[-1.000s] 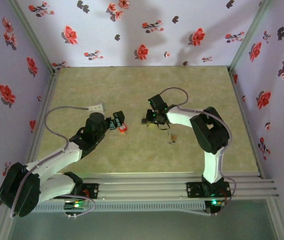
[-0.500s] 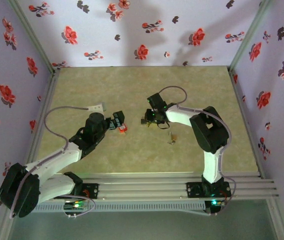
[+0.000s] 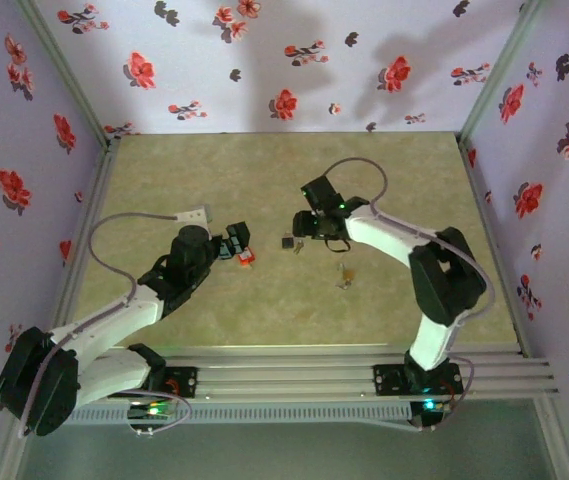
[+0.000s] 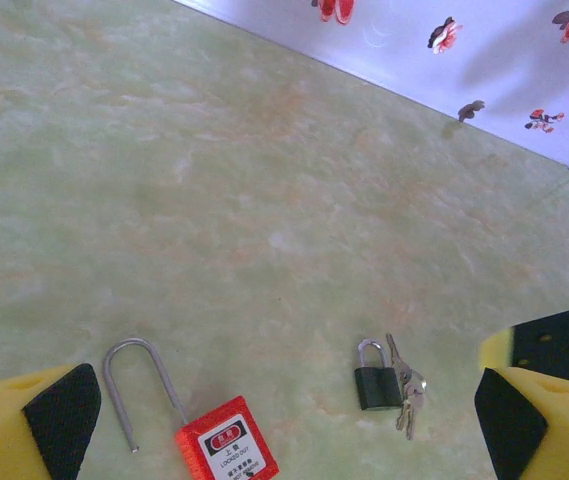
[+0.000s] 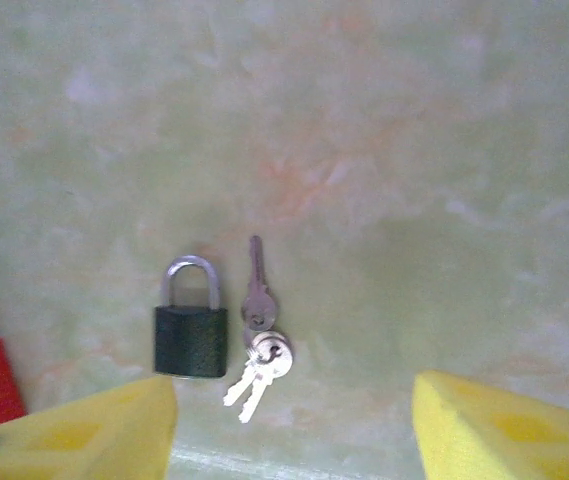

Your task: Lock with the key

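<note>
Several ringed keys lie just ahead of the right claw, its fingers spread apart.

Left gripper: fingers stood wide apart.
Red padlock: lay between them, shackle open.
Dark padlock: sat beside silver keys.

Silver key (ringed) beside dark padlock

One red padlock, one dark padlock, one bunch of three silver keys and one small brass-coloured object.
</note>
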Controlling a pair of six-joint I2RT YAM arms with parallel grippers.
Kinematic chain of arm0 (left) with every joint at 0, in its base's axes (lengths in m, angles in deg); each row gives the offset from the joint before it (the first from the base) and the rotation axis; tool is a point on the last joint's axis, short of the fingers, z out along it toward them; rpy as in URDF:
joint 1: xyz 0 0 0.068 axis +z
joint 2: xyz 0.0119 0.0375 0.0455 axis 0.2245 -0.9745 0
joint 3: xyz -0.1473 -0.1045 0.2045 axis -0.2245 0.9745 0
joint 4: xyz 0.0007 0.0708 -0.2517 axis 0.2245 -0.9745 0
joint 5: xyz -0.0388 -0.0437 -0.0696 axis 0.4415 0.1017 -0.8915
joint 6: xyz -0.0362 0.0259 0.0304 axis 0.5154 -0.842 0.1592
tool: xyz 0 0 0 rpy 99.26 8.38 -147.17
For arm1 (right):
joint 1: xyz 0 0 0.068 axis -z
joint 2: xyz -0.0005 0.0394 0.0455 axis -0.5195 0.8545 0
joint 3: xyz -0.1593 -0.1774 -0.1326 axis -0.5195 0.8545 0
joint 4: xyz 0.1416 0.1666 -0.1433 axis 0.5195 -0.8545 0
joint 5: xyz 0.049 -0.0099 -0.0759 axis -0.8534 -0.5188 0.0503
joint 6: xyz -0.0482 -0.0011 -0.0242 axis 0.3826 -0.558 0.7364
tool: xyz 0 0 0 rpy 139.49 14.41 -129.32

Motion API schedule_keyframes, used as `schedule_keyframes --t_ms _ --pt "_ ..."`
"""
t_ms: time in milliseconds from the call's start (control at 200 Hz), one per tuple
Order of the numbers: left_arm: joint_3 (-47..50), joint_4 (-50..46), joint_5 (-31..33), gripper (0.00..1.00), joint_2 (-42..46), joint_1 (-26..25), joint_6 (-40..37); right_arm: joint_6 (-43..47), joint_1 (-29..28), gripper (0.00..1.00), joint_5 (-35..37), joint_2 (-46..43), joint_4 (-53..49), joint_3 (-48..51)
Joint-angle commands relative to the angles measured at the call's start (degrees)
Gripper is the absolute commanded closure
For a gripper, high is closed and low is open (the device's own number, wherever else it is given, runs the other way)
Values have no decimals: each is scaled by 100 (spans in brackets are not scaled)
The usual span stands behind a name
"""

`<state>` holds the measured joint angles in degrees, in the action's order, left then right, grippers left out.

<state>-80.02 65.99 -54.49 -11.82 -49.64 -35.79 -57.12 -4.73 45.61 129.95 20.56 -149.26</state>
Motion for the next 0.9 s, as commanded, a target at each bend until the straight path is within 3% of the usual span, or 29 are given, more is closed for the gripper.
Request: schedule_keyframes --t_ms 0,45,180,440,705,895 --pt "-41 33 -6 0 112 -51 -38 143 -169 22 518 -556 -443 236" --pt "-42 26 -28 0 114 -51 -26 110 -223 12 693 -749 -529 363" --pt "-59 0 -103 0 144 -55 1 -123 -346 1 1033 -1316 -815 786" --pt "-63 -27 -112 0 179 -68 13 -791 -571 1 1872 -2270 -1512 1600" --pt "-72 -27 -155 0 157 -78 34 -1166 -640 1 1939 -2895 -1567 2423" --pt "-69 -18 -177 0 137 -86 50 -1234 -645 1 1824 -2887 -1394 2740"
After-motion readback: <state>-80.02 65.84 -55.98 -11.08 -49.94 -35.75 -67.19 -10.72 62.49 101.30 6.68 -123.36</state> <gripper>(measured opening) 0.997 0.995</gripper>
